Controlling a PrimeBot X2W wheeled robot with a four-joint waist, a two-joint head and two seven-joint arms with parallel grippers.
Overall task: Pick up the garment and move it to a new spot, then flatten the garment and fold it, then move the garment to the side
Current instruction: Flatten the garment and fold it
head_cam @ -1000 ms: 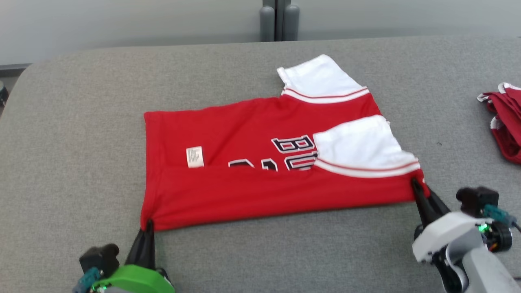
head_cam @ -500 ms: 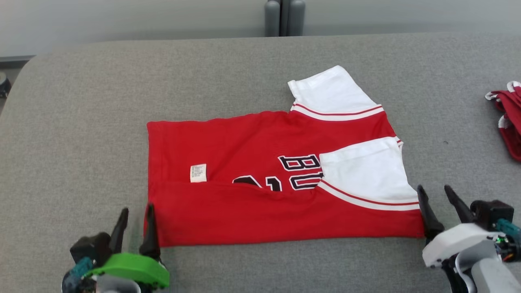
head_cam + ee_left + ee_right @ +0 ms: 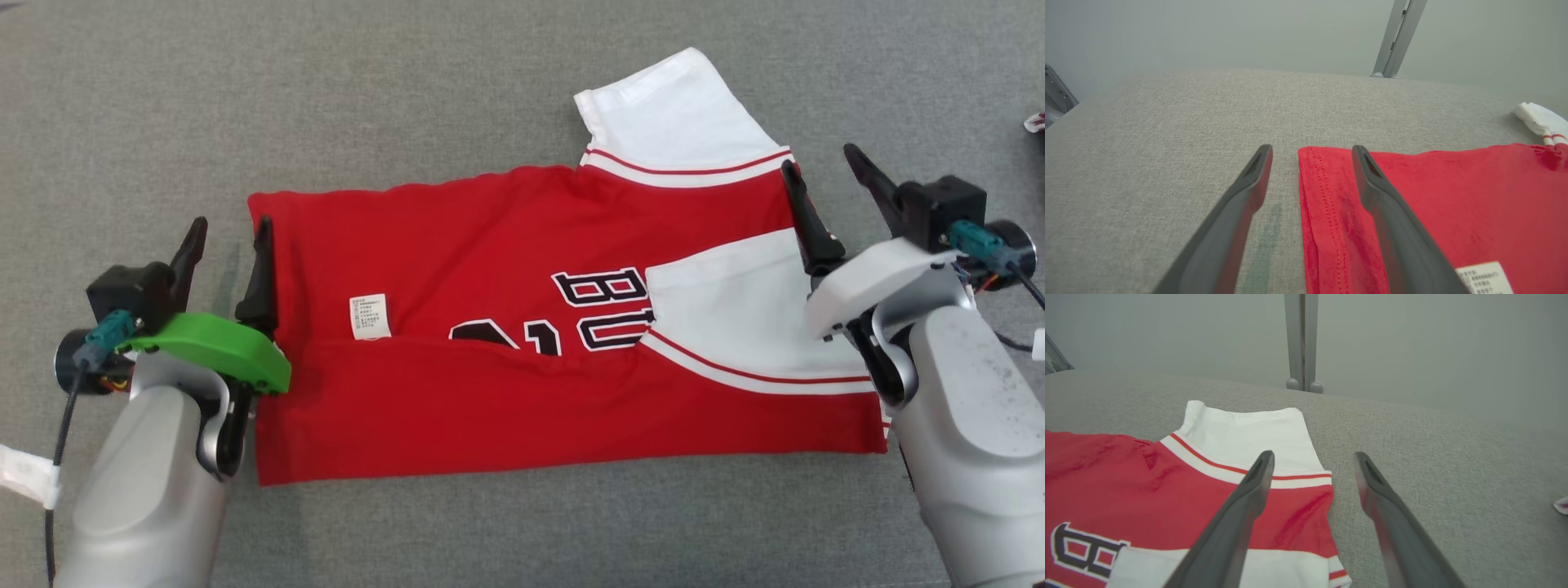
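Shirt (image 3: 522, 351) lies flat on the grey table (image 3: 408, 98), long axis running left-right, hem on the left and sleeves on the right. It sits between the two arms.

Left gripper (image 3: 230, 222): released, fingers spread and nothing held. It straddles the hem. In the left wrist view one finger (image 3: 1396, 228) is over the red cloth, the other is over bare table, and the hem edge (image 3: 1306, 196) runs between them. Can't tell if the fingers touch the cloth.

Right gripper (image 3: 818, 157): also released and empty. It straddles the shoulder-side edge. One finger (image 3: 1237, 514) is over the red and white trim, the other over bare table just beside the shirt.

Materials and shapes:
- Shirt is red knit with a slight sheen, and a double row of stitching runs along the hem.
- Sleeves are white with red and white striped bands. The far sleeve (image 3: 678, 114) sticks out past the body; the near sleeve (image 3: 735, 318) is folded onto it.
- The near long edge is folded over, and its flap covers the lower part of the black and white lettering (image 3: 604, 306).
- A small white care label (image 3: 369, 315) sits on the red, near the left gripper.
- Table cover is coarse grey woven fabric, matte.
- A scrap of red and white cloth (image 3: 1035, 122) is at the far right edge, well apart from the shirt.
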